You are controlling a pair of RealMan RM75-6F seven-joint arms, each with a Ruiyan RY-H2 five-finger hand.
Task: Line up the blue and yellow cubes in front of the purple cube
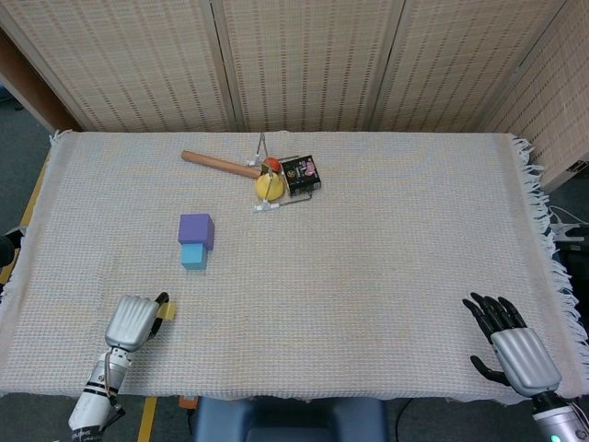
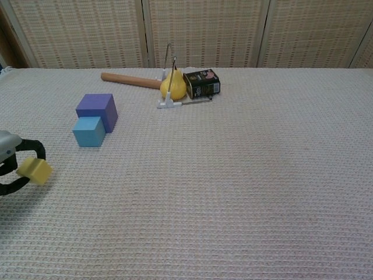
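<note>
Cubes: three, one of each colour.
Yellow cube (image 2: 35,170): pinched in the left hand (image 1: 132,321), at its fingertips, tilted.
Blue cube (image 1: 193,255): one, on the counter (image 1: 386,239) beyond the left hand, touching the purple cube's near face.
Purple cube (image 1: 196,229): one, just behind the blue one.
Right hand (image 1: 515,350): holds nothing, fingers spread, near the front right edge, well apart from the cubes.
Far clutter: one wooden stick (image 1: 220,164), one yellow pear (image 1: 269,186), one dark box (image 1: 301,173), together.

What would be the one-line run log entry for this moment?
left hand: holds yellow cube | right hand: open, idle | blue cube: in front of purple cube | yellow: not yet placed
</note>
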